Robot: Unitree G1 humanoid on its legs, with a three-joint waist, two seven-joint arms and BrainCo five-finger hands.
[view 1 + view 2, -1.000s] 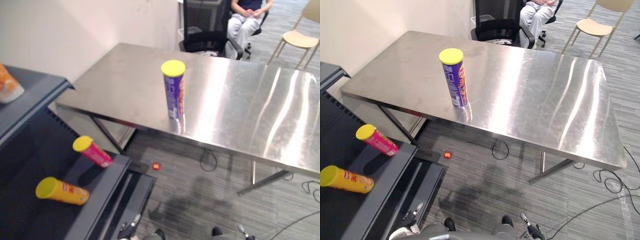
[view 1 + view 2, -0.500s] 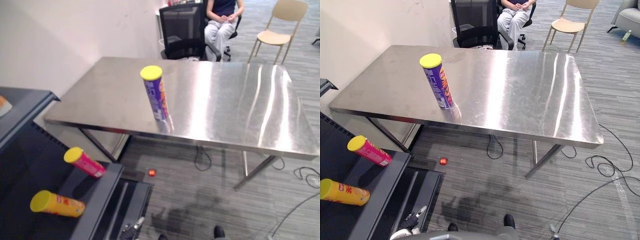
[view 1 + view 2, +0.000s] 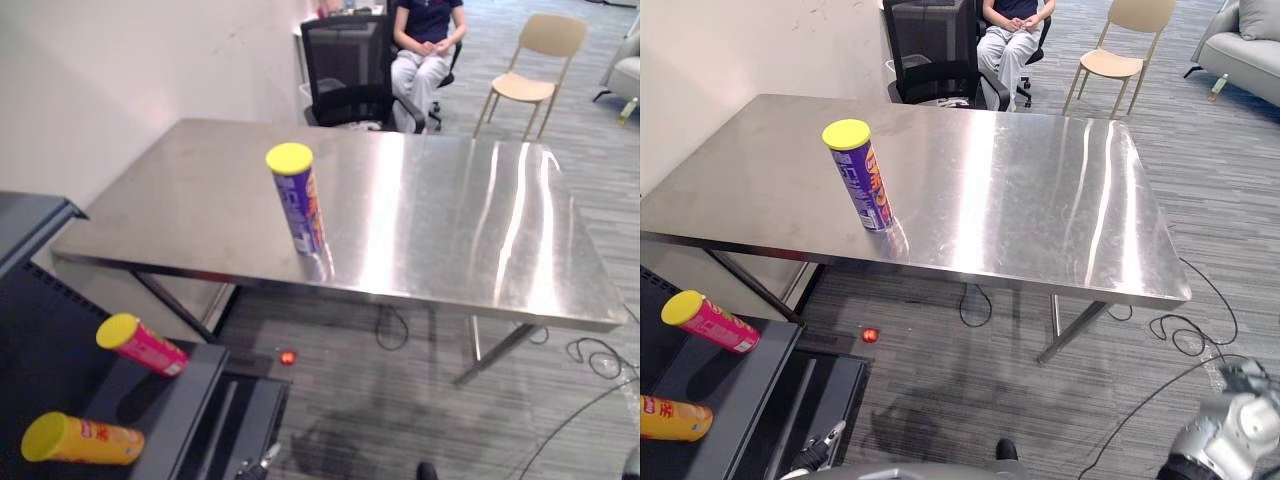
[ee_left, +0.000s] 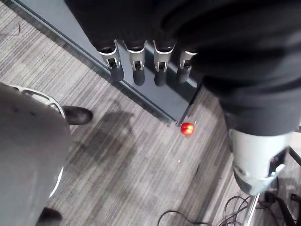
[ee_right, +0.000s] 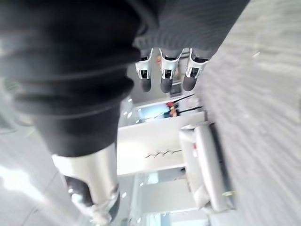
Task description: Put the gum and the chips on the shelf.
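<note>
A purple chips can (image 3: 298, 200) with a yellow lid stands upright on the steel table (image 3: 450, 230), near its front left edge. A pink can (image 3: 140, 345) and an orange can (image 3: 80, 440), both yellow-lidded, stand upright on the dark shelf (image 3: 190, 400) at lower left. A small red object (image 3: 288, 357) lies on the carpet under the table's edge. My left hand (image 4: 160, 70) hangs beside the shelf's base with straight fingers, holding nothing. My right hand (image 3: 1225, 425) is low at the right, fingers (image 5: 162, 75) straight and empty.
A person (image 3: 425, 40) sits behind the table beside a black office chair (image 3: 345, 60). A beige chair (image 3: 525, 75) stands at the far right and a grey sofa (image 3: 1245, 50) beyond it. Cables (image 3: 1185, 335) lie on the carpet right of the table.
The whole picture has shifted, so the camera has moved: the shelf slid toward the left edge. My right hand has moved out to the lower right. The cans have not moved.
</note>
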